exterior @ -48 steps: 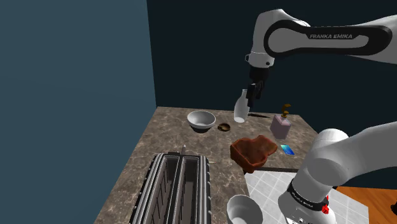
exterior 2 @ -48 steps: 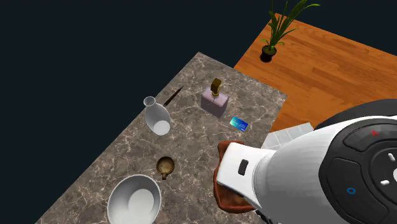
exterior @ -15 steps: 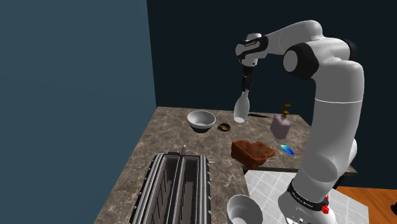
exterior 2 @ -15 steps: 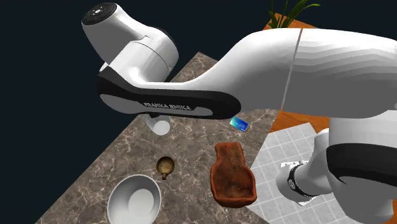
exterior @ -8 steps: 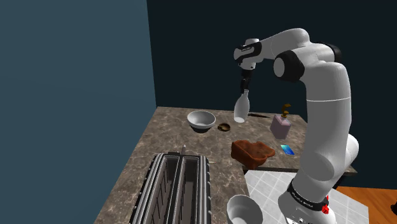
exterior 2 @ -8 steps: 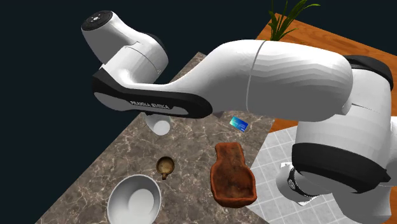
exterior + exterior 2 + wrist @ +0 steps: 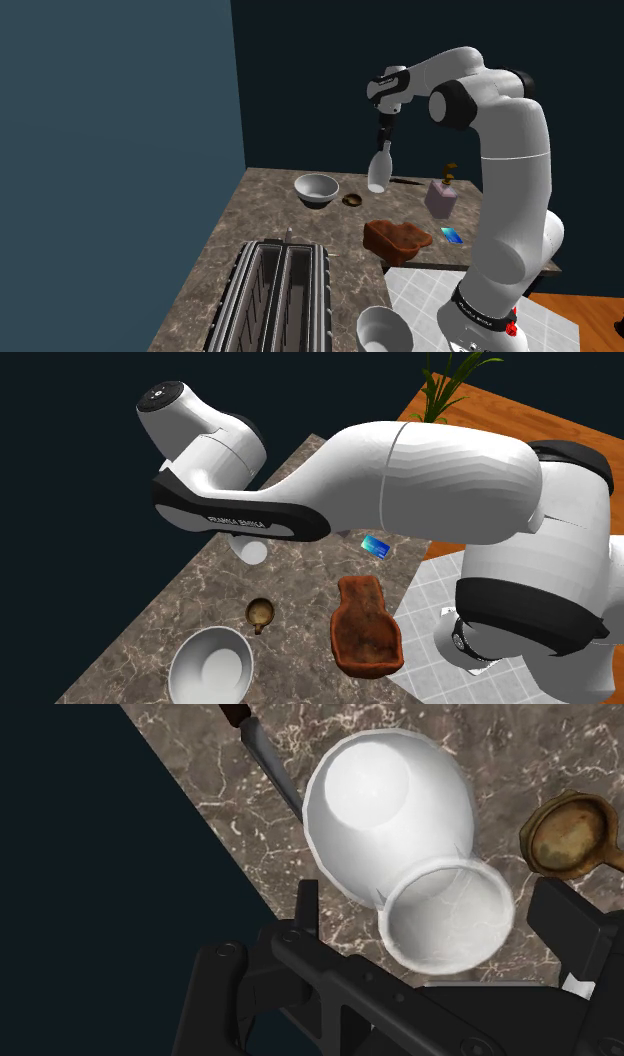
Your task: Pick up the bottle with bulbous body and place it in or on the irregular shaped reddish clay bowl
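The all-black end effector (image 7: pixel 382 137) hangs released, its fingers spread either side of the neck of the white bulbous bottle (image 7: pixel 378 172). The bottle stands upright on the brown marbled surface (image 7: pixel 270 215), well apart from the irregular reddish clay bowl (image 7: pixel 397 238). The white arm (image 7: pixel 512 150) arches high, wrist pointing down.

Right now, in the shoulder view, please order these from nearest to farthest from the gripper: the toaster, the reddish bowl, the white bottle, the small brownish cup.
1. white bottle, directly under the gripper.
2. small brownish cup, just to the view's left of the bottle.
3. reddish bowl, nearer the camera, toward the view's right.
4. toaster, at the counter's near end.
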`<state>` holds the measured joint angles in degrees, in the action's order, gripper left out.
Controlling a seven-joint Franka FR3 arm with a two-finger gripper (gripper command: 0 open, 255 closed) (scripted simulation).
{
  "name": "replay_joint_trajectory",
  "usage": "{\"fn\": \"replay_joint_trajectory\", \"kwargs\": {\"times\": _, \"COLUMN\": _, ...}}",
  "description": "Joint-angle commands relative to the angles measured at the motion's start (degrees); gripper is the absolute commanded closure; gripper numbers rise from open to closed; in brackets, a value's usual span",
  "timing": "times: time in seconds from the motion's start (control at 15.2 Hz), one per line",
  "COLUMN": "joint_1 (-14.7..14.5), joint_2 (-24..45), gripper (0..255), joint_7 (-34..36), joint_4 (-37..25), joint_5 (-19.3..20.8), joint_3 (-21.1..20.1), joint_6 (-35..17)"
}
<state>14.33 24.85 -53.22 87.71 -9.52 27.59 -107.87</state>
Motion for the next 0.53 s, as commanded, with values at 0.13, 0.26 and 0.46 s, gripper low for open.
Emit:
{"fn": "replay_joint_trajectory", "kwargs": {"times": 0.13, "joint_1": 0.0, "joint_2": 0.0, "gripper": 255, "joint_7": 0.0, "joint_4": 0.0, "joint_5": 0.0, "joint_3": 0.0, "joint_6": 0.0}}
{"fn": "replay_joint_trajectory", "kwargs": {"times": 0.26, "joint_1": 0.0, "joint_2": 0.0, "gripper": 255, "joint_7": 0.0, "joint_4": 0.0, "joint_5": 0.0, "joint_3": 0.0, "joint_6": 0.0}}
{"fn": "replay_joint_trajectory", "kwargs": {"times": 0.46, "joint_1": 0.0, "joint_2": 0.0, "gripper": 255, "joint_7": 0.0, "joint_4": 0.0, "joint_5": 0.0, "joint_3": 0.0, "joint_6": 0.0}}
